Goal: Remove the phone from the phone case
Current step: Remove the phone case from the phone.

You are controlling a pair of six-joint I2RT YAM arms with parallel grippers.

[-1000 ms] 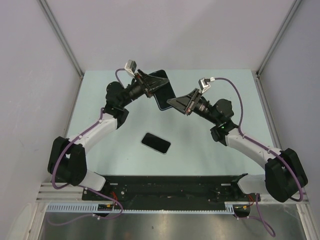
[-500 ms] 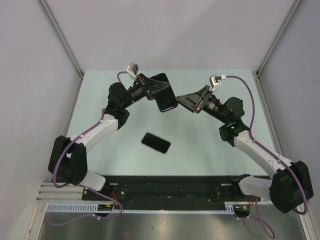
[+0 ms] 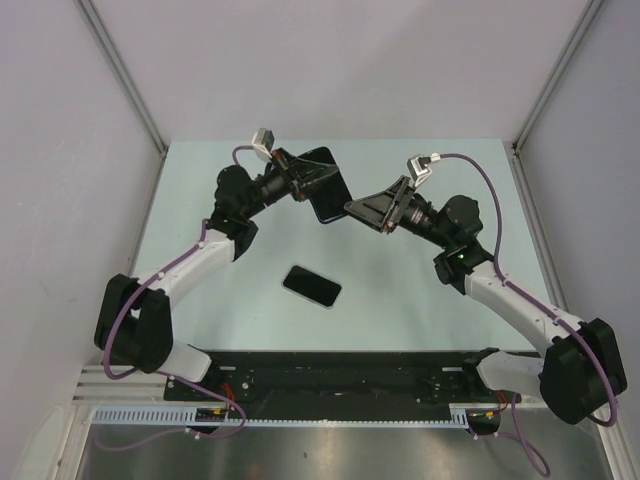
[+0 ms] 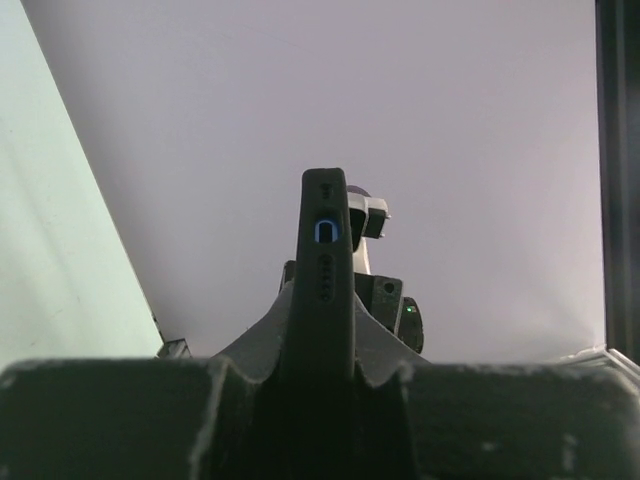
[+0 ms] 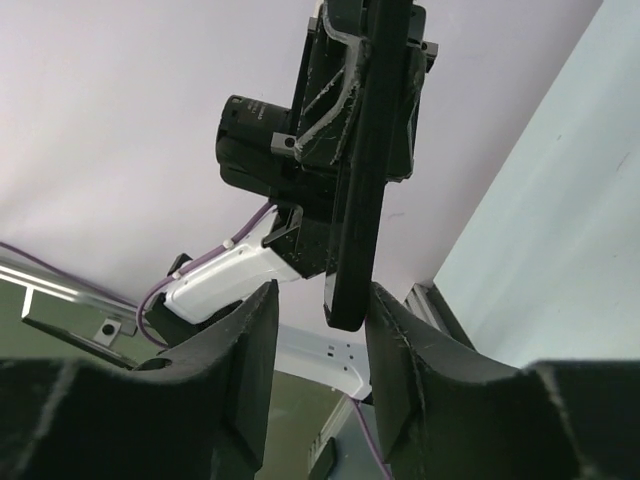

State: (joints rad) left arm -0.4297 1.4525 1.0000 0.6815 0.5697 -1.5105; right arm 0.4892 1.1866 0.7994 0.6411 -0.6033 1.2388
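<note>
While the left gripper (image 3: 305,181) is clenching the phone case (image 3: 333,196) aloft toward 12 o'clock, the right gripper (image 5: 319,300) is straddling its end, fingers released. I am judging it light, pliable, best peeled at a corner. The phone (image 3: 312,286), apparently, is still inside it.

A black slab with rounded corners lies flat on the table (image 3: 400,300). The dark case (image 3: 325,185) (a blue-rimmed cutout on its edge) is up in the air, tilted, with the phone still in it.
</note>
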